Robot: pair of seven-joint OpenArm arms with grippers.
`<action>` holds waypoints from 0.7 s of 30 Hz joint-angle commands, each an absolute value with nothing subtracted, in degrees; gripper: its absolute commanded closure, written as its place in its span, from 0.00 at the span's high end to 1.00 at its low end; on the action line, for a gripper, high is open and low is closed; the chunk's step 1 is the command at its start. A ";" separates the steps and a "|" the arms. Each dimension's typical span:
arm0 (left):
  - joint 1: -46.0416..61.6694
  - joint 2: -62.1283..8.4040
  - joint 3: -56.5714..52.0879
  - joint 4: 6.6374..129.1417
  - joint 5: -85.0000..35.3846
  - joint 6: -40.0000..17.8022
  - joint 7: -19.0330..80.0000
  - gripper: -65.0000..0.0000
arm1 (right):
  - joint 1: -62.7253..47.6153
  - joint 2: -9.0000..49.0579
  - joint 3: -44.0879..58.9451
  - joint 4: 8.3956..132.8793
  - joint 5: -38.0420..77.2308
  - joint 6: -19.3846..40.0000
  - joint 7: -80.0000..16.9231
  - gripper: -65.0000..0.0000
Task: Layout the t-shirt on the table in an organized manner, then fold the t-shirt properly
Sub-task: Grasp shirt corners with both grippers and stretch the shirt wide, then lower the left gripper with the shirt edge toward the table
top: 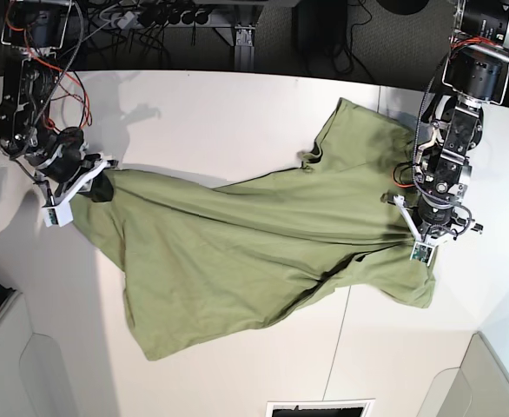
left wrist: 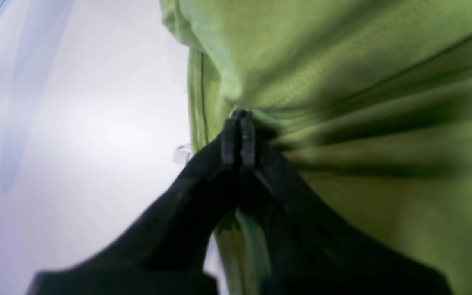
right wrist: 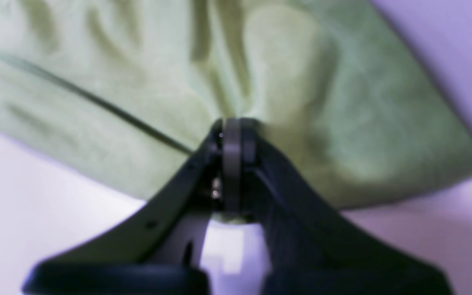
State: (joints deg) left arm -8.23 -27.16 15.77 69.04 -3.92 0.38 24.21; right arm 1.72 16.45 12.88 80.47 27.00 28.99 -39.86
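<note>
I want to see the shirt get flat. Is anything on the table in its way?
No. The white table around the olive-green cotton t-shirt shows nothing blocking it. Both claws, left and right, are shut on the cloth.

A robotics lab. Two wired arms flank a white table (top: pixel 237 113); cables (top: pixel 163 16) trail behind them

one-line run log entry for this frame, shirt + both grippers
phase: spreading | t-shirt: stretched between arms, wrinkled, unfolded, on table | left gripper: shut on t-shirt | right gripper: shut on t-shirt
</note>
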 commanded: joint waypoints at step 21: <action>-11.22 -27.42 16.19 87.79 -8.10 -4.14 30.68 0.39 | 1.43 15.09 13.06 87.22 26.52 29.80 -39.88 0.00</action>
State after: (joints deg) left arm -10.07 -26.98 16.45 86.87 -8.34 -4.29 31.68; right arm 0.60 14.46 12.75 86.15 25.78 29.41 -41.08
